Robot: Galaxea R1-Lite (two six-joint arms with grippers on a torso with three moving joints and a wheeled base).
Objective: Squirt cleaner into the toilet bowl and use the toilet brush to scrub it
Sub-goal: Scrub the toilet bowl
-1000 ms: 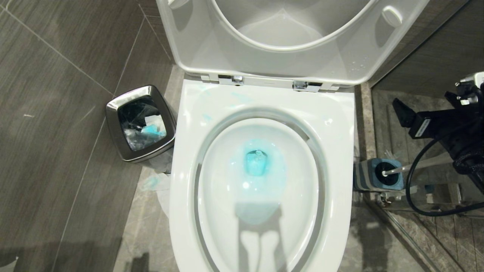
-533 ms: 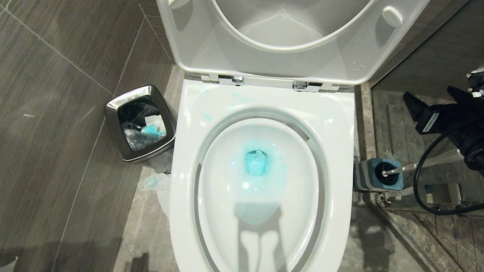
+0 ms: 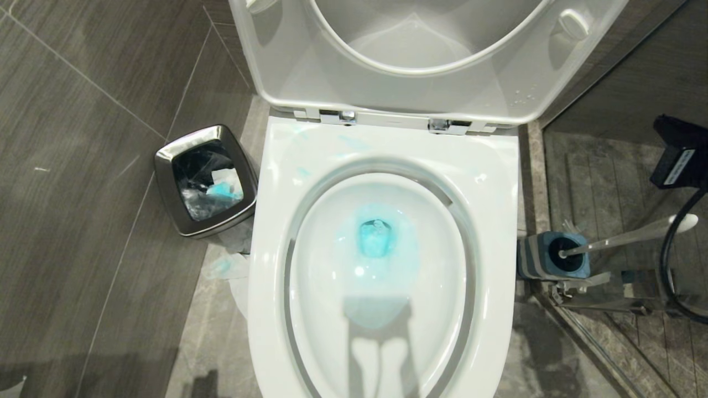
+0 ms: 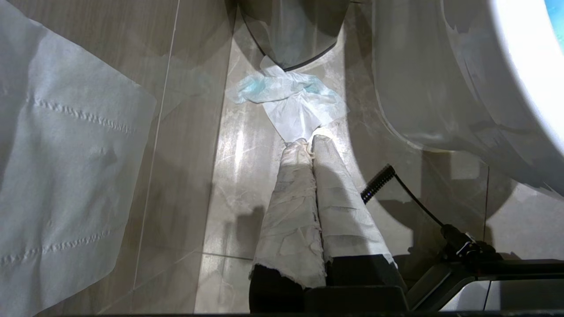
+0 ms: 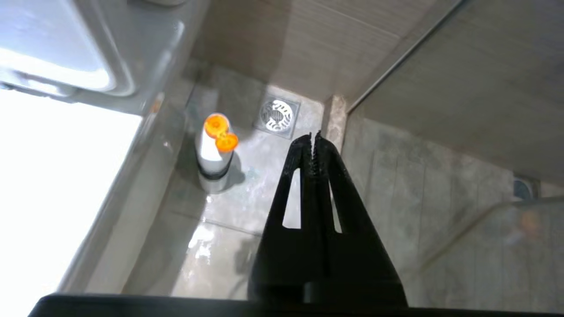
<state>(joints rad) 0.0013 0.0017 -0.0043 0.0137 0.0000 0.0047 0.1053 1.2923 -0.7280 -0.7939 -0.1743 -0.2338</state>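
Note:
The white toilet bowl point(image 3: 498, 221) stands with seat and lid raised. Turquoise cleaner point(image 3: 376, 237) tints its water, and pale blue smears mark the back of the rim. The toilet brush point(image 3: 630, 236) rests in a blue-and-grey striped holder point(image 3: 534, 257) on the floor to the right, its white handle leaning right. My right gripper point(image 5: 313, 137) is shut and empty; it shows at the head view's right edge, above the handle's tip and clear of it. My left gripper point(image 4: 308, 141), its fingers wrapped in white cloth, hangs shut and empty low beside the bowl's outer wall point(image 4: 440, 88).
A steel waste bin point(image 3: 206, 179) stands left of the toilet, with a blue-stained tissue point(image 4: 286, 94) on the floor by it. A white bottle with an orange cap point(image 5: 215, 152) stands near a floor drain point(image 5: 277, 115). A metal rail point(image 3: 597, 303) runs behind the brush holder.
My right gripper has shut from open and drawn back toward the right edge of the head view, uncovering the brush handle's tip. The left arm, brush and toilet have not moved.

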